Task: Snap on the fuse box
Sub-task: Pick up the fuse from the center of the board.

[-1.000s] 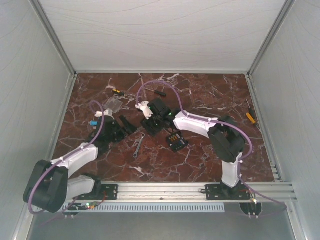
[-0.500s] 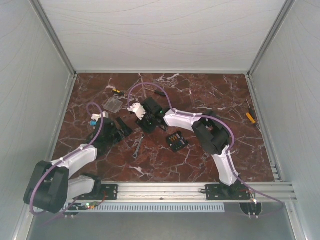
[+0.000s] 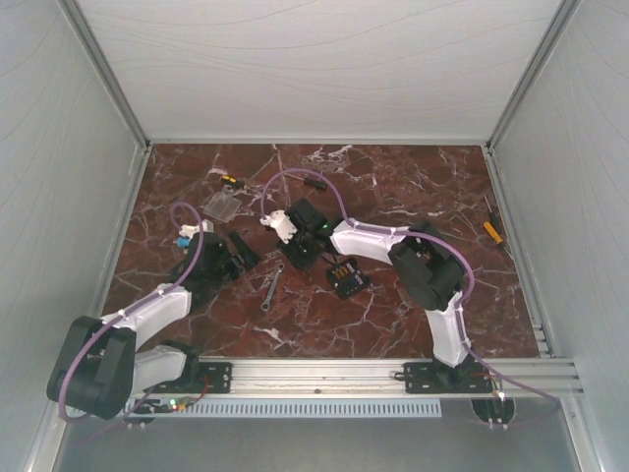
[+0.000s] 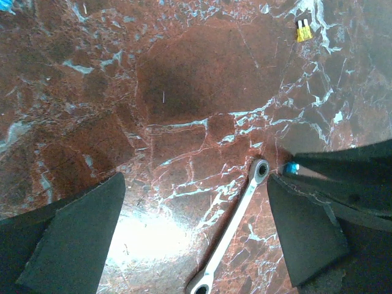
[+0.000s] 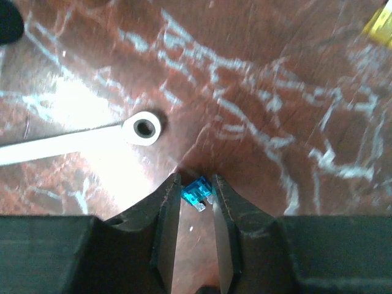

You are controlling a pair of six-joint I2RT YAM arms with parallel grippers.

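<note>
From above, we can only half read the grippers. The left gripper (image 3: 246, 252) lies low over the left-middle of the worktop (image 3: 413, 182), its dark fingers hard to pick out against the dark stone. The right gripper (image 3: 292, 256) points down near the centre, and its own wrist covers the fingertips. The fuse box (image 3: 346, 276) sits free on the worktop, a little right of centre, just on the near side of the right forearm and touched by neither gripper. It is a small black square turned at a slant, with rows of tiny orange-yellow dots on its upper face; finer detail is too small for us to tell. A wrench (image 3: 272, 286) lies near it on the left, and a clear cover (image 3: 221, 205) rests towards the far left corner.

At the left wrist the fuse box is out of view. The fingers (image 4: 79, 239) stand spread wide, both cut off by the lower edge, with only bare stone and the wrench between them. A yellow fuse (image 4: 304, 30) lies off near the upper right.

At the right wrist the fuse box is again out of view. The jaws are drawn almost together, and a blue fuse (image 5: 196, 191) is pinched between their tips, close to the wrench's ring end. A yellow scrap (image 5: 383, 24) is cut off at the upper right corner — we cannot tell what it is.
</note>
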